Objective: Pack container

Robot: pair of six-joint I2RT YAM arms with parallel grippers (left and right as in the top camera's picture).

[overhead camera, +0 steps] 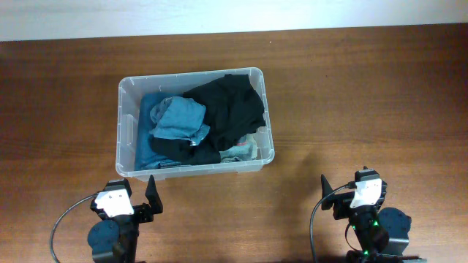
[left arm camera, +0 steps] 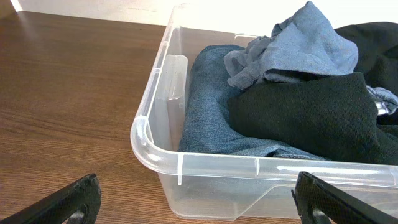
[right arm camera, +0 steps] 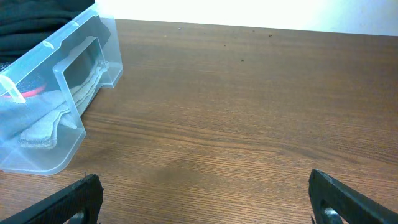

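The clear plastic container (overhead camera: 127, 88) sits on the wooden table, left of centre. It holds folded blue denim (overhead camera: 150, 150), a lighter blue garment (overhead camera: 180, 118) and a black garment (overhead camera: 228, 109) heaped on top. In the left wrist view the container's near corner (left arm camera: 149, 143) is close in front, with denim (left arm camera: 208, 106) and black cloth (left arm camera: 305, 115) inside. The right wrist view shows the container's corner (right arm camera: 59, 87) at the far left. My left gripper (overhead camera: 139, 197) is open and empty just in front of the container. My right gripper (overhead camera: 351, 191) is open and empty over bare table to the right.
The brown wooden table (overhead camera: 351, 95) stretches to the right of the container. A pale wall edge (overhead camera: 219, 14) runs along the far side. Light cloth with a pink mark (right arm camera: 37, 118) shows through the container's wall.
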